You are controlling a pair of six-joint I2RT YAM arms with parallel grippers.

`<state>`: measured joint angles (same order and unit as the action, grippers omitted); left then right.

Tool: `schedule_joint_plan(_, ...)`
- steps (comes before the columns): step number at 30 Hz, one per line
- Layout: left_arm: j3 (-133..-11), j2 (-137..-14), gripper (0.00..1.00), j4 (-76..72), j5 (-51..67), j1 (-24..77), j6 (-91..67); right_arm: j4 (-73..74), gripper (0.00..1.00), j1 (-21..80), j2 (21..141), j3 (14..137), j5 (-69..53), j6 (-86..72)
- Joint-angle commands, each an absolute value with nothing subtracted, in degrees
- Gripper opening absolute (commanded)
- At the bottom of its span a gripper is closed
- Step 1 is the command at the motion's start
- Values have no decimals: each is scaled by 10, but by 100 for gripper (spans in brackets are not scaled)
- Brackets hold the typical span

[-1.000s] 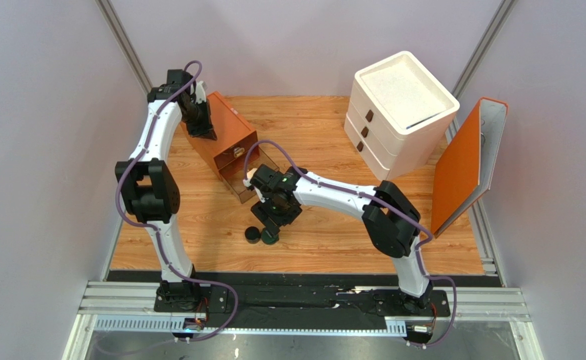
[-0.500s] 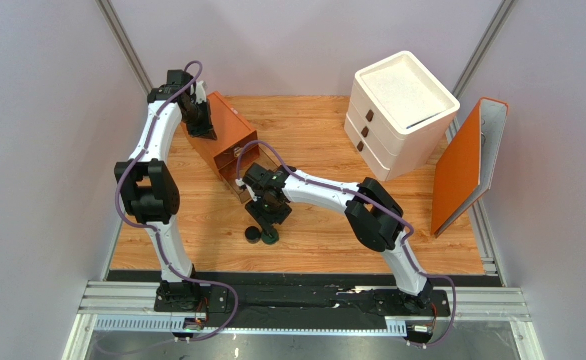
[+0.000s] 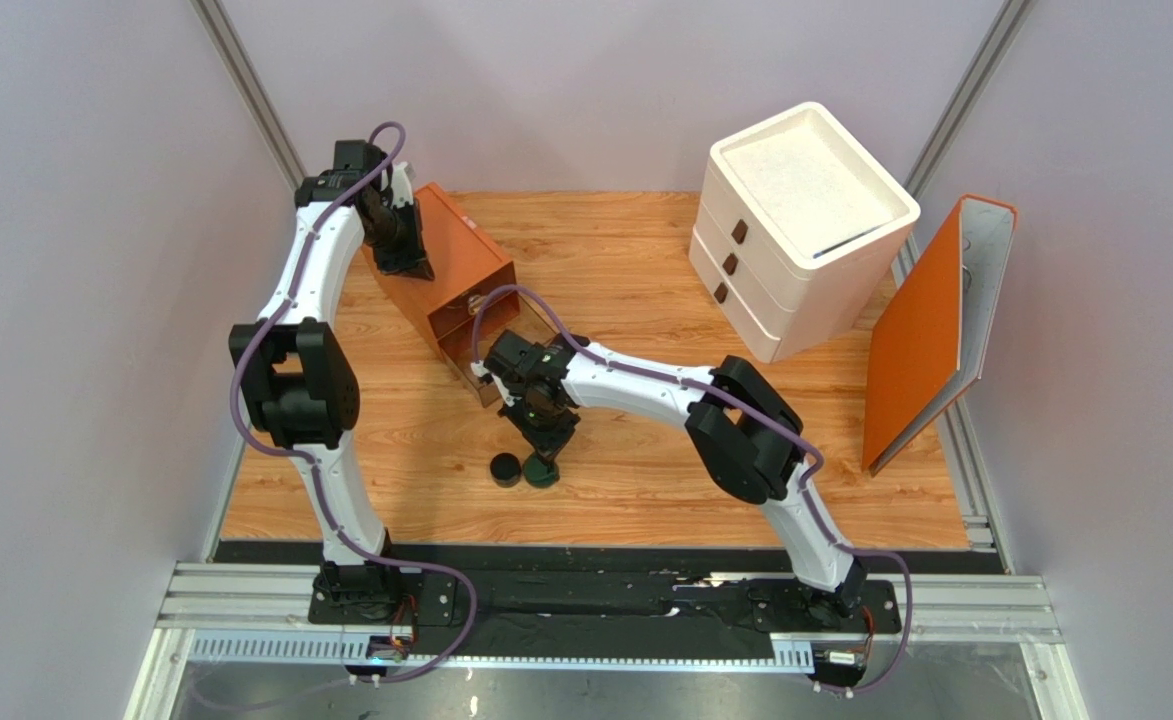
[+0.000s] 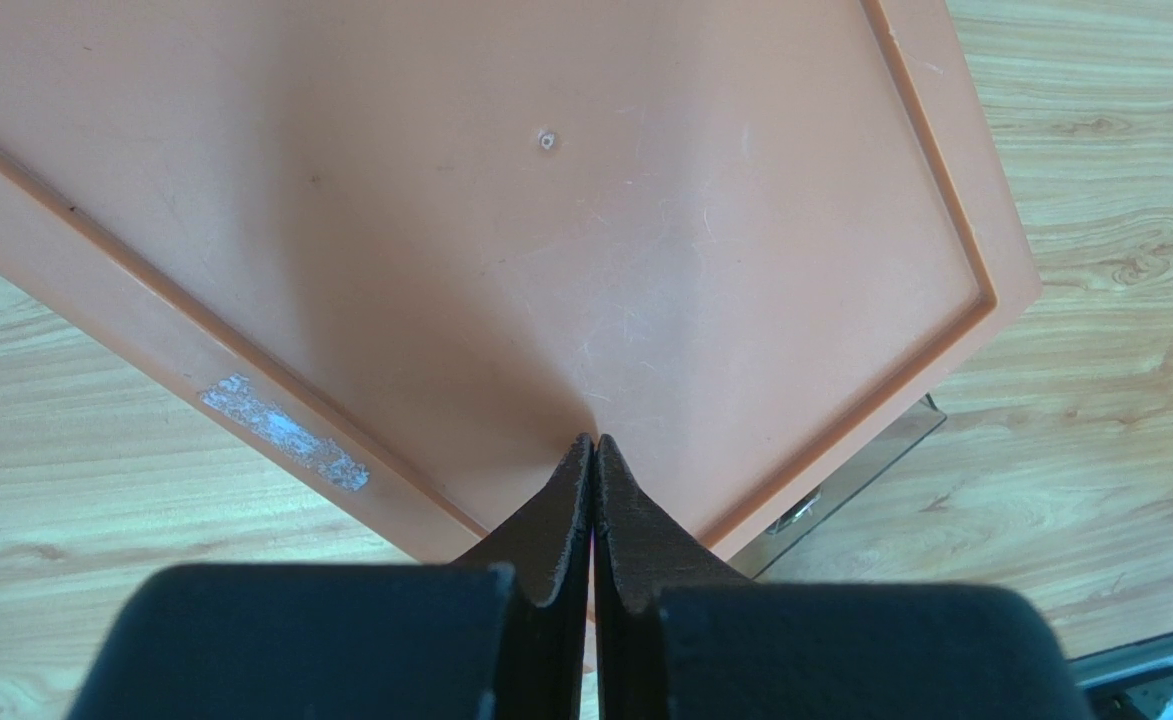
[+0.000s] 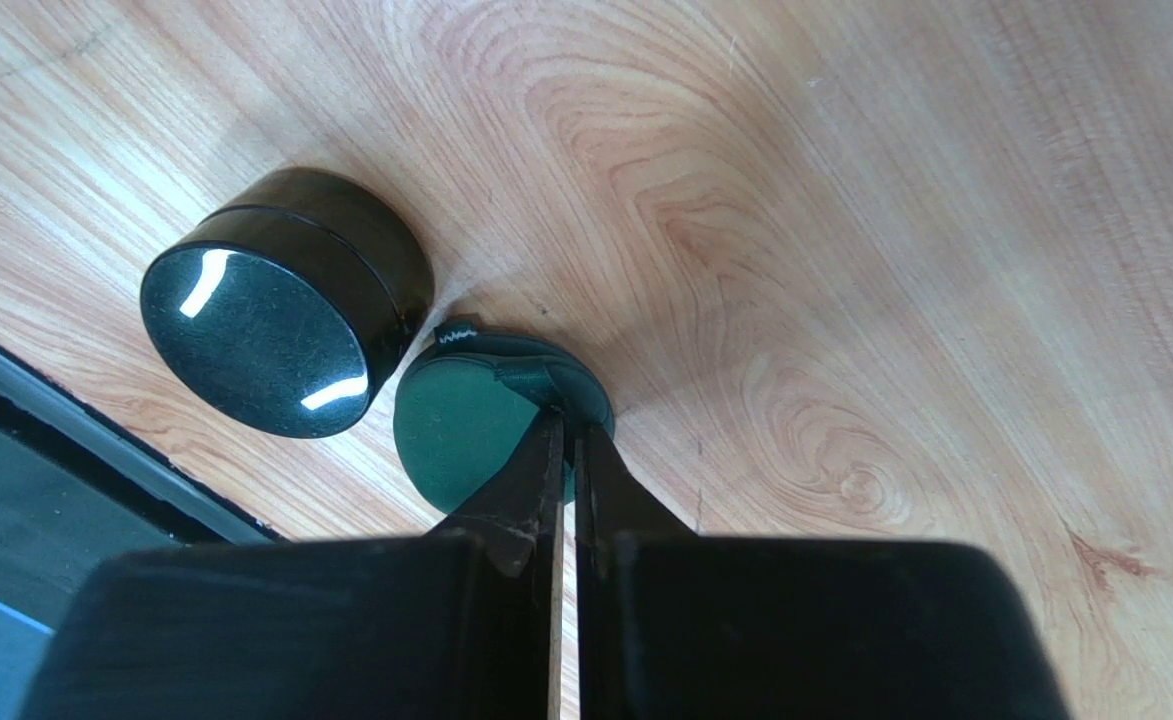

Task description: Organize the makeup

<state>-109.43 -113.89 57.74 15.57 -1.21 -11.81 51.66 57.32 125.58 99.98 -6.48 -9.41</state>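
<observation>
Over green compact, closed right pincer

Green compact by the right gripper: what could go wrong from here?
1. The right gripper is shut with its tips at the rim of the green compact and seems to hold only a thin part of it, so a lift may leave it behind.
2. The black compact lies right beside it, near the edge of the table; a push could slide it off.
</observation>
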Motion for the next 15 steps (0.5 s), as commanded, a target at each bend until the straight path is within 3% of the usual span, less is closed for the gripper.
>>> schedule_joint_plan(1,-1060,-1170,0,642,118,-13,-94,518,0,571,1211,1012,-10,-94)
schedule_joint_plan(15,-1059,-1171,0,640,120,-12,-98,519,0,541,1189,1146,54,-94)
